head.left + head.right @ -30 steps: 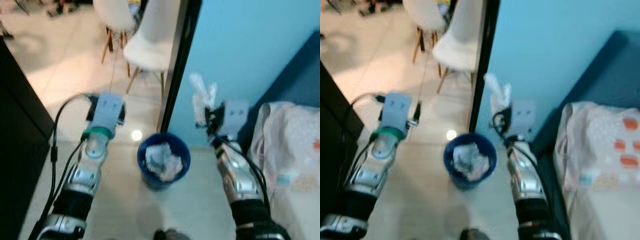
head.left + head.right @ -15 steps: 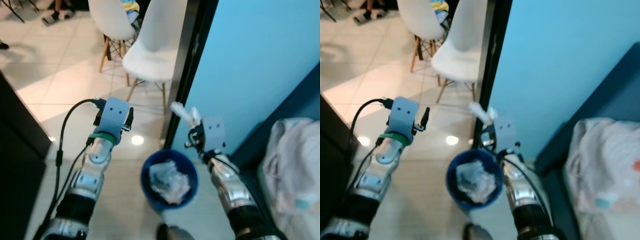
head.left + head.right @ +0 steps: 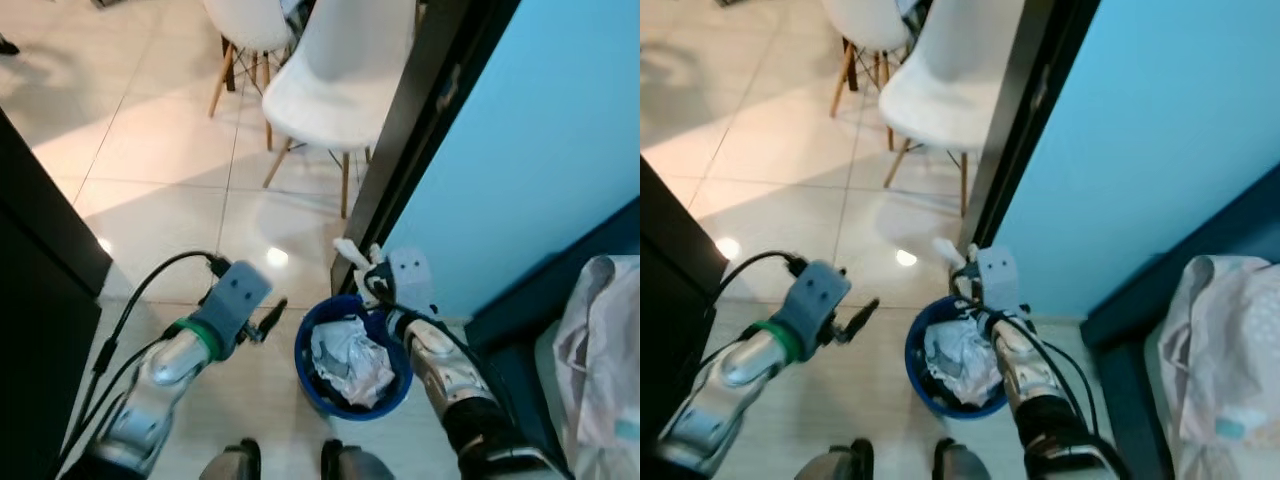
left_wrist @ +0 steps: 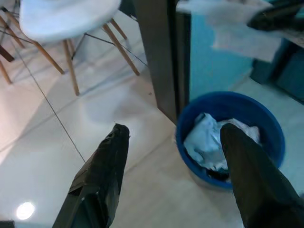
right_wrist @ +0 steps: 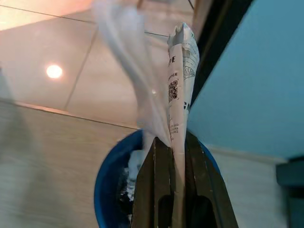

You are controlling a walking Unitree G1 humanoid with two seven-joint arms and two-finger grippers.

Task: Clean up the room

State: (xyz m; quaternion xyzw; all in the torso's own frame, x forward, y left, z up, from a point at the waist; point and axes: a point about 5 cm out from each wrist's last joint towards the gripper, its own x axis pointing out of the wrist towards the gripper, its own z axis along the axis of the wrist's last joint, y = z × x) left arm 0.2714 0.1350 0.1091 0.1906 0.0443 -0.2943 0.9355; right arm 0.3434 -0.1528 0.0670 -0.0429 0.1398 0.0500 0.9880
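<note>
Right wrist view: black fingers (image 5: 159,190) clamped on a crumpled white wrapper (image 5: 178,90) printed with a QR code, a filmy strip of plastic trailing up from the same pinch, the blue bin (image 5: 107,190) directly beyond.

From the head cameras: right gripper (image 3: 372,283) poised over the far rim of the blue bin, wrapper (image 3: 350,252) jutting up and toward the doorway — above the bin, not yet inside. Bin (image 3: 310,385) on pale floor tiles (image 3: 150,150) beside a dark door frame (image 3: 420,120) and a light-blue wall (image 3: 540,130), already stuffed with wadded white paper (image 3: 350,365). Left gripper (image 3: 268,318) in the air to the bin's left, well above its rim, fingers (image 4: 102,175) spread wide and holding nothing. White chair (image 3: 340,80) on wooden legs beyond the doorway; pale patterned bedding (image 3: 600,340) at the right edge.
</note>
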